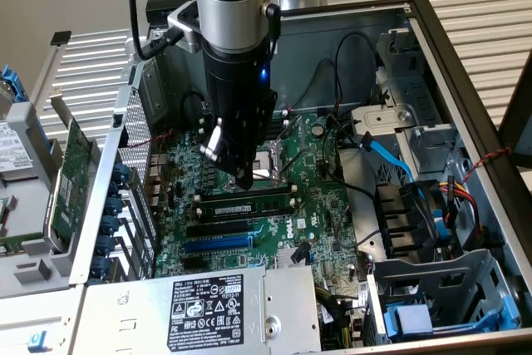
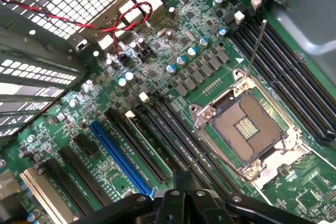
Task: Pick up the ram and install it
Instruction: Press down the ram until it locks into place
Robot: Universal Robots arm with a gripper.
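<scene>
pincer (image 1: 243, 179) closed, empty, tips over memory slots (image 1: 245, 201) beside CPU socket (image 2: 247, 129), motherboard (image 1: 324, 205), open PC case (image 1: 465, 81)

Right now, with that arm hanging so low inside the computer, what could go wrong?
1. The shut tool hangs just above the board, beside the uncovered processor socket. A small sideways slip might bend its exposed contacts.
2. The thin socket lever sticks up nearby and could snag the tool.
</scene>
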